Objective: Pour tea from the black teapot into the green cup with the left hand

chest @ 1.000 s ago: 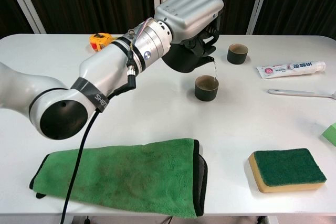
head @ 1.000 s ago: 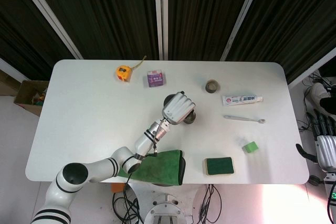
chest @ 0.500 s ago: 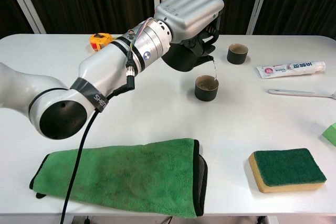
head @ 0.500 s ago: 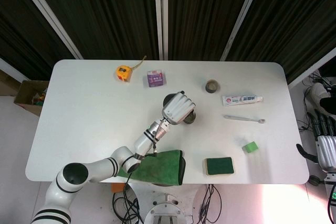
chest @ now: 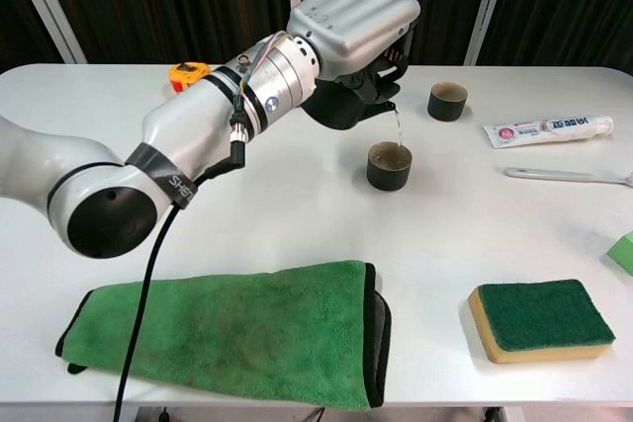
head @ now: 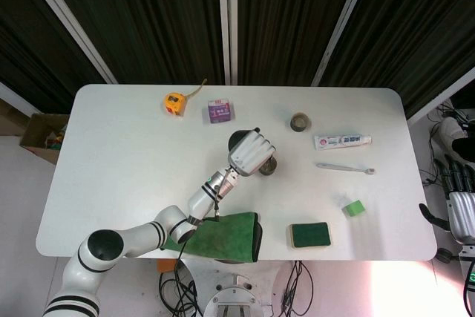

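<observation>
Left robot hand (chest: 354, 13): fingers curled closed around the black teapot (chest: 348, 104), which it holds raised above the white surface (chest: 297, 214) and tipped with the spout down toward the right. A thin stream of liquid runs from the spout into the green cup (chest: 389, 165), which stands upright on the surface just below and to the right of the teapot, apart from it. From the head view the left robot hand (head: 250, 151) covers most of the teapot, and the cup (head: 269, 166) shows only partly at its right edge. Right robot hand (head: 462, 202): seen only in the head view, off the right end of the surface, fingers extended and apart, holding nothing. Other items noted on the surface: a second dark cup (chest: 446, 100) behind the green cup and well apart from it; a toothpaste tube (chest: 545, 129) and a toothbrush (chest: 566, 176) to the right; a green-topped sponge (chest: 541, 319) near the front edge; a folded green cloth (chest: 237, 333) at the front, beneath the left arm; a yellow tape measure (chest: 186, 73) at the rear left; a small purple box (head: 220, 111) near the rear edge; a small green block (head: 354, 208) toward the right.
</observation>
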You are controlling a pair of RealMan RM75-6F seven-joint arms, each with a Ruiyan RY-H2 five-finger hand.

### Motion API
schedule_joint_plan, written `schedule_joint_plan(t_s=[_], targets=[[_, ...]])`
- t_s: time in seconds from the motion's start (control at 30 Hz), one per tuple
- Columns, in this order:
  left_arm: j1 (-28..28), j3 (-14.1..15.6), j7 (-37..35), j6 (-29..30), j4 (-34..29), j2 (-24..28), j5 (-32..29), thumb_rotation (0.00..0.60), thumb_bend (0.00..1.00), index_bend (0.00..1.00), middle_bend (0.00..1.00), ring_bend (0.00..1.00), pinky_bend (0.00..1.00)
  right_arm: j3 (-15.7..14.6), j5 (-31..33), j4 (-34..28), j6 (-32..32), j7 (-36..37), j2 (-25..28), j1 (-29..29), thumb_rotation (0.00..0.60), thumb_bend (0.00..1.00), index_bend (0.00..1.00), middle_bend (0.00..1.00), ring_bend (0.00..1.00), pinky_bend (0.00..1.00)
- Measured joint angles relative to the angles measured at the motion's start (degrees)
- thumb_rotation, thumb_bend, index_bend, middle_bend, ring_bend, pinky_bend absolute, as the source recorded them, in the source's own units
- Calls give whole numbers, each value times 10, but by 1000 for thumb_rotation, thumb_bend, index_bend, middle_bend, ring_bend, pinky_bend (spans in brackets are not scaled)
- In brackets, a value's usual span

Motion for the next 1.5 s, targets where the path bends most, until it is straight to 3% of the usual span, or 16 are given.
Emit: schedule_joint_plan(t_s=[0.93,1.5], targets=[[11,4,15,5,-20,12,2,600,455,1000,1000,1000,691,-1,0,-1,0,-4,-1,0,600,192,0,0,0,0],[19,-8,1,-1,-38,13,-15,600,456,1000,1000,1000,691,-1,2,0,-5,-6,-4,1,600,192,0,0,0,0]])
